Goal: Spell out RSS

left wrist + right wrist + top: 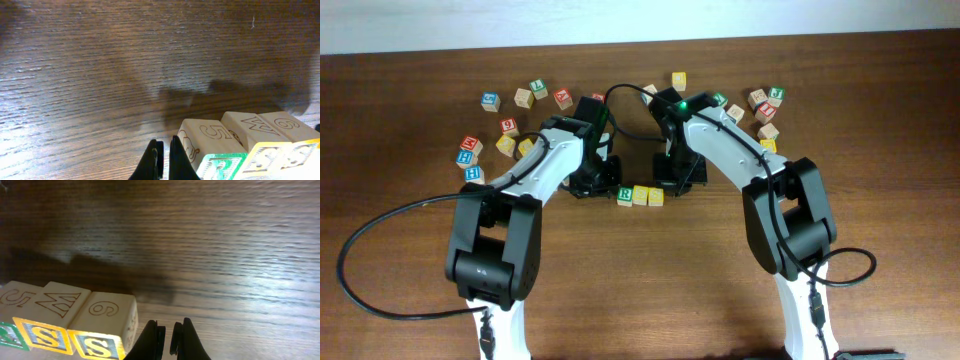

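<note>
Three letter cubes stand touching in a row on the wooden table: a green-bordered R cube [626, 194] [220, 167] on the left, then two yellow S cubes [641, 195] [656, 196]. The right wrist view shows the S faces [46, 338] [97, 346] and a sliver of the R cube [7, 336]. My left gripper [590, 184] [163, 161] sits just left of the R cube, shut, with nothing between its fingers. Just right of the last S cube is my right gripper [677, 178] [168, 340], shut and empty, its jaws barely apart.
Several loose letter cubes lie scattered at the back left [510, 126] and back right [766, 106], with several more cubes [678, 79] behind the arms. A black cable [380, 225] loops over the table at the left.
</note>
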Motion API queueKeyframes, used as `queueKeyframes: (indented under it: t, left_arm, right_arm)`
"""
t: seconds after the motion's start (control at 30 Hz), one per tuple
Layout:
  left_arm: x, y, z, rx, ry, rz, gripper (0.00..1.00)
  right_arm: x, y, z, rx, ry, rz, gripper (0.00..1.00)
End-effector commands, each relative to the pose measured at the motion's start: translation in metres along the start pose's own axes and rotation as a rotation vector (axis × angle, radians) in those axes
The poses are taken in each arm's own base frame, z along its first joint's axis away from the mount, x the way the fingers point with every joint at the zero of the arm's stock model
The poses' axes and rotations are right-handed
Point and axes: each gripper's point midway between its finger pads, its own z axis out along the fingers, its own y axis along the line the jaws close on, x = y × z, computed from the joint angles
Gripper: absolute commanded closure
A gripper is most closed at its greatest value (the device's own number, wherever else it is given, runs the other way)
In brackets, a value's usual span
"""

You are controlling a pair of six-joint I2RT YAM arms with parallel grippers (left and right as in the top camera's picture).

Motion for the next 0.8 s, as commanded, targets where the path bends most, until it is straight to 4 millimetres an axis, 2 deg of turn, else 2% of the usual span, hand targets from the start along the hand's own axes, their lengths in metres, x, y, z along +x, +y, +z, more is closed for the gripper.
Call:
queueKeyframes:
  t: [0.0, 0.5, 0.77]
  left_arm:
    - [-0.001, -0.005, 0.002, 0.019, 0.007, -0.007, 1.0]
    - [0.009, -0.017, 0.005, 0.03, 0.034, 0.019, 1.0]
    - [0.009, -0.017, 0.005, 0.03, 0.035, 0.018, 1.0]
  right_arm:
    - [0.006, 0.0, 0.013, -0.021, 0.045, 0.002, 0.96]
    - [0.003, 0.011, 0.013, -0.079, 0.037, -0.022, 0.96]
    - [0.0, 0.013, 0.013, -0.086, 0.019, -0.118, 0.96]
